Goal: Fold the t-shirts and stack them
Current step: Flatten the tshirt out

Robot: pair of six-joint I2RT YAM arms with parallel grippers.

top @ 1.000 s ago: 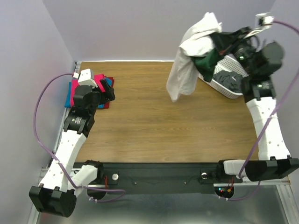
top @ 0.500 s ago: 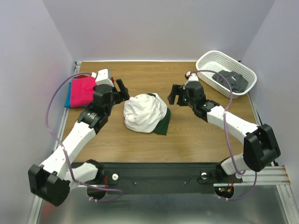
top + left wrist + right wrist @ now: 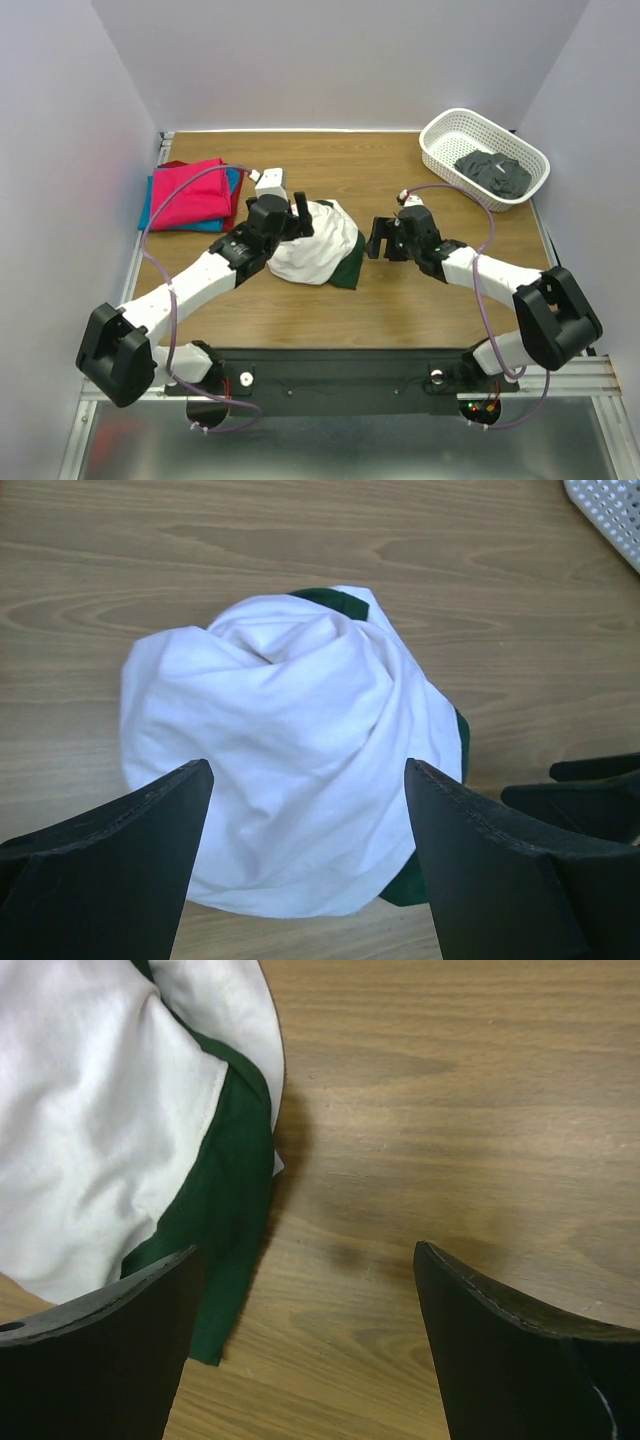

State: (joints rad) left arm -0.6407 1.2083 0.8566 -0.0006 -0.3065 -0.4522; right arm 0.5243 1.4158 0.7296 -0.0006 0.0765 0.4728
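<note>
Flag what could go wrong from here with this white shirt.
The white shirt lies wadded, its green part tucked under; the open left gripper above it may pinch several layers and lift a lump.
The open right gripper sits beside the green edge, mostly over bare wood, so closing could miss.
The left arm's cable crosses above the folded stack and might drag it.

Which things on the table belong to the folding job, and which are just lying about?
Job:
- crumpled white-and-green t-shirt
- folded stack, magenta on top
- dark garment, probably next

Lying about:
- white basket holding it
</note>
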